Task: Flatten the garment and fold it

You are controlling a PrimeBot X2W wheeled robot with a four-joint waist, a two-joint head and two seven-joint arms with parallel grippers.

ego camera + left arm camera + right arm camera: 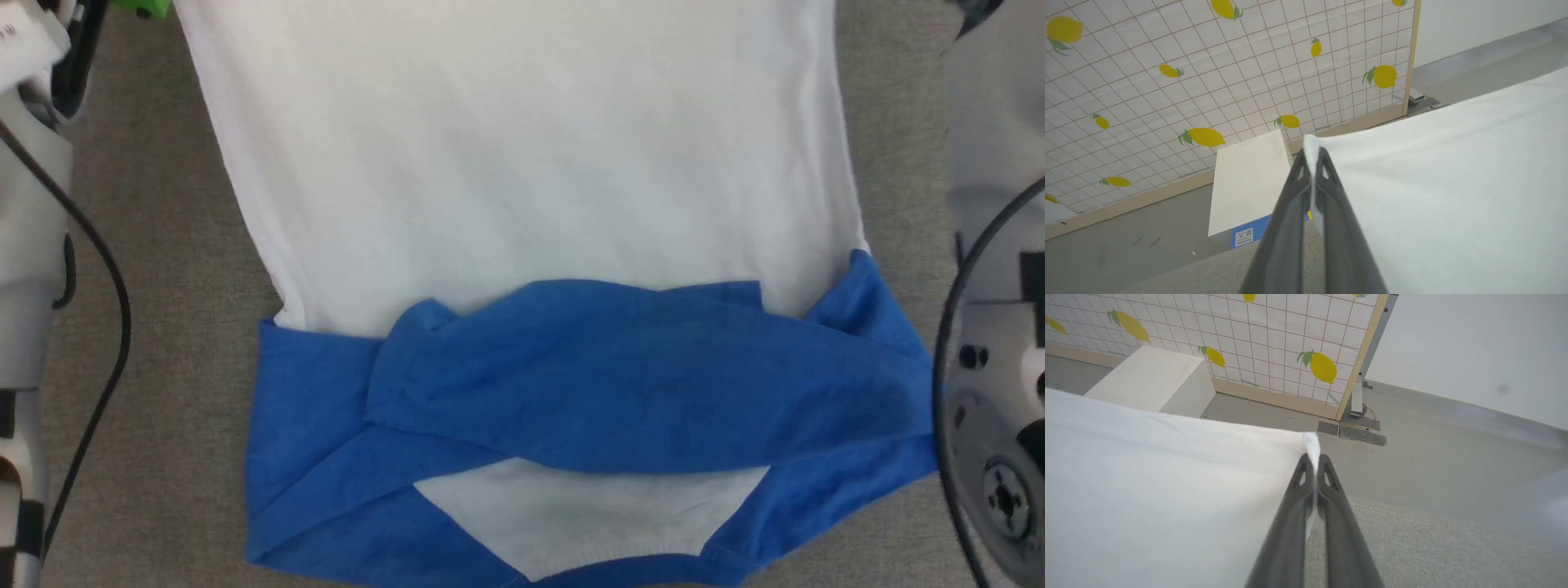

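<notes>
Grey table (163,343) below, lemon-print screen (1167,94) behind. Left gripper (1312,157) pinched tight on a white corner of the shirt (522,180) — white body's far end lifted off the table, blue sleeves folded across the near end — and right gripper (1314,459) clamped just as tight on the other white corner, cloth edge running straight between them.

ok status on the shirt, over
Left hand shut on shirt corner. Right hand shut on the other corner. Blue sleeves folded across. White box on floor beyond, not in the way.
</notes>
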